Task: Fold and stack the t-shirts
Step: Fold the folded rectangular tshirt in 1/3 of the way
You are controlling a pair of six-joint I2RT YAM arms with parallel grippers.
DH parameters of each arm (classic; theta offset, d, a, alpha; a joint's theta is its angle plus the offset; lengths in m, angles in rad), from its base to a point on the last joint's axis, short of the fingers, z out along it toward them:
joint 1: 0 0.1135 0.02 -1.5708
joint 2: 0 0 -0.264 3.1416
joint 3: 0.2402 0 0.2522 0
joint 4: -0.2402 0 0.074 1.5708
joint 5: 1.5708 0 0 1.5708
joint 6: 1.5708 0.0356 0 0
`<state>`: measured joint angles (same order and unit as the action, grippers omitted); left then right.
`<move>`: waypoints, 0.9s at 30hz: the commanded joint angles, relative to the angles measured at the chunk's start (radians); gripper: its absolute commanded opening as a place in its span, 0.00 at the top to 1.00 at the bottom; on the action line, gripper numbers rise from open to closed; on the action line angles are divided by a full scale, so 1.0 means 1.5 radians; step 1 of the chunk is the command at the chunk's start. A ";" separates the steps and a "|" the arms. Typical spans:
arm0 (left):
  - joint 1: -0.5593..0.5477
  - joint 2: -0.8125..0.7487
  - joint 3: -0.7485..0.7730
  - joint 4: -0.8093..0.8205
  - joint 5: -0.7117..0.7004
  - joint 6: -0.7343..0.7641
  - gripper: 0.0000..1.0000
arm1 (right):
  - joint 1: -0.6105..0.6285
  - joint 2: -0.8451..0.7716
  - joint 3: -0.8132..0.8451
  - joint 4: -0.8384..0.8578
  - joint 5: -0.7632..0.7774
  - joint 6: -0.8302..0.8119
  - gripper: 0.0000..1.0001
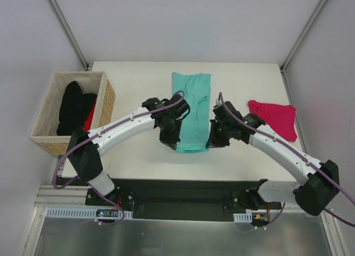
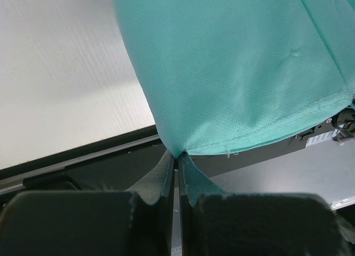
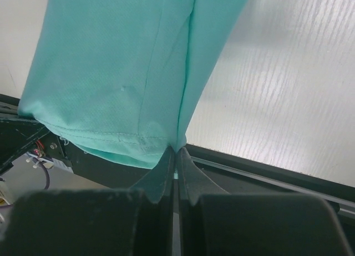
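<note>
Teal t-shirt (image 1: 191, 100): long axis runs away from the arms along the counter (image 1: 138, 161); near hem corners pinched, left gripper (image 2: 176, 157) and right gripper (image 3: 176, 151) clamped one apiece.

no readable text or labels anywhere here.

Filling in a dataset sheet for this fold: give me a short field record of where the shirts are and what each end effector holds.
teal t-shirt: long folded strip, middle of the table
left end effector: shut on the teal t-shirt's near left corner
right end effector: shut on its near right corner
pink t-shirt: lying folded on the table's right side
basket: at the table's left edge, holding black t-shirts
</note>
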<state>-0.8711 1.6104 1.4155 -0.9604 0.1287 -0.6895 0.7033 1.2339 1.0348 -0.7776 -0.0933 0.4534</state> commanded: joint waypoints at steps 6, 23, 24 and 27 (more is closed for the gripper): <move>0.001 0.077 0.138 -0.076 -0.055 0.062 1.00 | 0.004 0.078 0.108 -0.021 0.045 -0.033 0.99; 0.108 0.166 0.268 -0.093 -0.046 0.142 1.00 | -0.038 0.200 0.225 -0.035 0.093 -0.075 0.99; 0.117 0.175 0.274 -0.093 -0.044 0.146 1.00 | -0.042 0.207 0.231 -0.035 0.090 -0.079 0.99; 0.132 0.202 0.305 -0.096 -0.031 0.160 1.00 | -0.059 0.238 0.253 -0.037 0.090 -0.085 0.99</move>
<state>-0.6979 1.8751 1.7985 -1.0645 0.0696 -0.5045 0.6430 1.5532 1.3483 -0.8055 0.0193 0.3553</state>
